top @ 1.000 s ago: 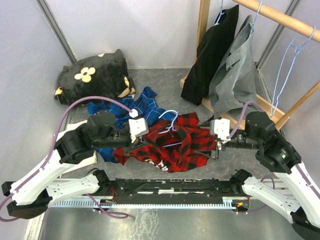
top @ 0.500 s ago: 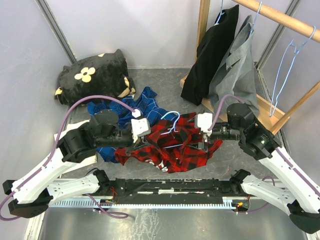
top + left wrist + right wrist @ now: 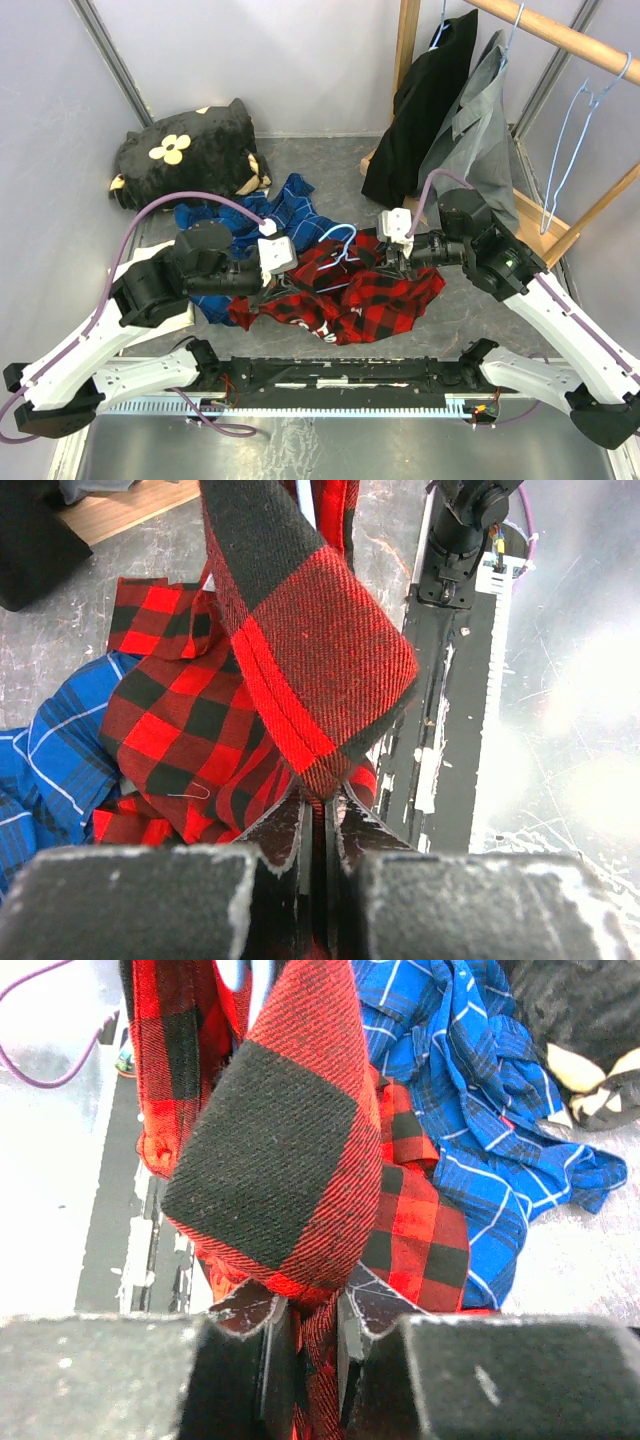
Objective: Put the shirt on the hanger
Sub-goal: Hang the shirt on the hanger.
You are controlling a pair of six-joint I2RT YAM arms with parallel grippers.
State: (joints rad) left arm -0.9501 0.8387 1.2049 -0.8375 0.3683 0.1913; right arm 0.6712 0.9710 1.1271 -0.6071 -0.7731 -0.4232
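Observation:
The red-and-black plaid shirt (image 3: 345, 300) lies crumpled on the grey table between the arms. The light-blue wire hanger (image 3: 345, 243) rests on its far edge, partly tucked in the cloth. My left gripper (image 3: 262, 288) is at the shirt's left side, shut on a hem that rises in a fold over the jaws (image 3: 322, 802). At the shirt's upper right, my right gripper (image 3: 386, 266) is shut on a thick fold of the same shirt (image 3: 312, 1305), which bulges up in front of the camera. The white lettering shows only at the shirt's near edge.
A blue plaid shirt (image 3: 250, 222) lies behind the left gripper, and a black cushion with a flower (image 3: 190, 150) sits at the back left. A wooden rack at the back right carries a black jacket (image 3: 425, 100), a grey shirt (image 3: 472, 140) and a bare hanger (image 3: 568, 135).
The right arm has swung left onto the shirt's upper right part and its jaws have closed on a fold there. The left gripper has kept its hold in place.

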